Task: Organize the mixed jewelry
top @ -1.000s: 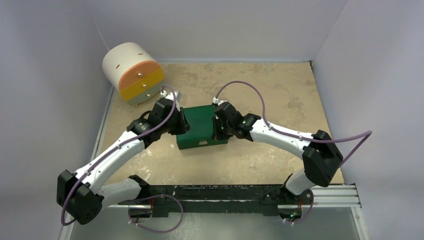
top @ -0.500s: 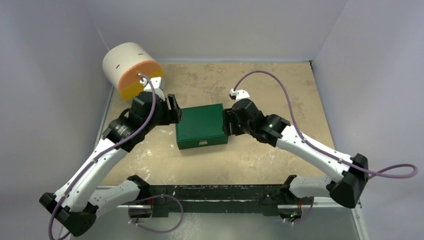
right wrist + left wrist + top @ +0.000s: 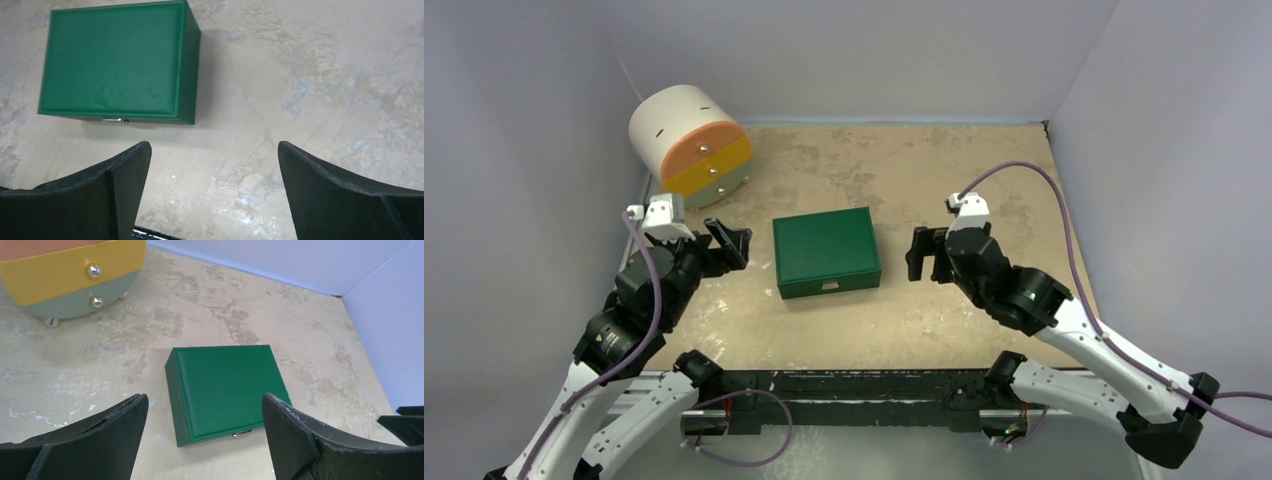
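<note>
A closed green jewelry box (image 3: pixel 826 250) sits mid-table, lid down, its small metal clasp (image 3: pixel 243 432) on the near side; the same box (image 3: pixel 225 387) (image 3: pixel 115 60) fills part of both wrist views. The mixed jewelry is out of view. My left gripper (image 3: pixel 727 243) hovers left of the box, apart from it, jaws wide open and empty (image 3: pixel 205 405). My right gripper (image 3: pixel 924 256) stands right of the box, also apart from it, open and empty (image 3: pixel 215 150).
A round white drawer cabinet (image 3: pixel 689 142) with orange, yellow and grey-green drawers and metal knobs (image 3: pixel 93 271) stands at the back left. Grey walls close in the left, back and right. The black rail (image 3: pixel 854 385) runs along the near edge.
Both grippers let go of the box's sides, opened wide and pulled back outward and up. The box lid, shut a second ago, still lies shut.
</note>
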Controlling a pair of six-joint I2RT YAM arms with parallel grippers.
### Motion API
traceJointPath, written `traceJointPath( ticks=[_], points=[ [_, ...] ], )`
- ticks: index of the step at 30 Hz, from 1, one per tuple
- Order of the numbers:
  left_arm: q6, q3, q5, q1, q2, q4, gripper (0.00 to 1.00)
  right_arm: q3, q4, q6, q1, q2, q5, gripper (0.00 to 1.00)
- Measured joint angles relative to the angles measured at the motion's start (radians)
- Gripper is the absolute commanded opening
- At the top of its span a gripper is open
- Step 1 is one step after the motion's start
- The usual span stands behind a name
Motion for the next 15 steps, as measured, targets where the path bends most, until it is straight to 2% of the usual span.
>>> traceJointPath(
  ticks=[7,15],
  points=[
    [0.001,-0.127,-0.019,0.0,-0.093,0.008,0.84,-0.108,-0.044,0.111,0.0,-0.152,0.072,0.99],
    [0.014,-0.171,-0.018,0.0,-0.099,0.018,0.84,-0.191,-0.06,0.135,0.0,-0.302,0.088,0.99]
  ],
)
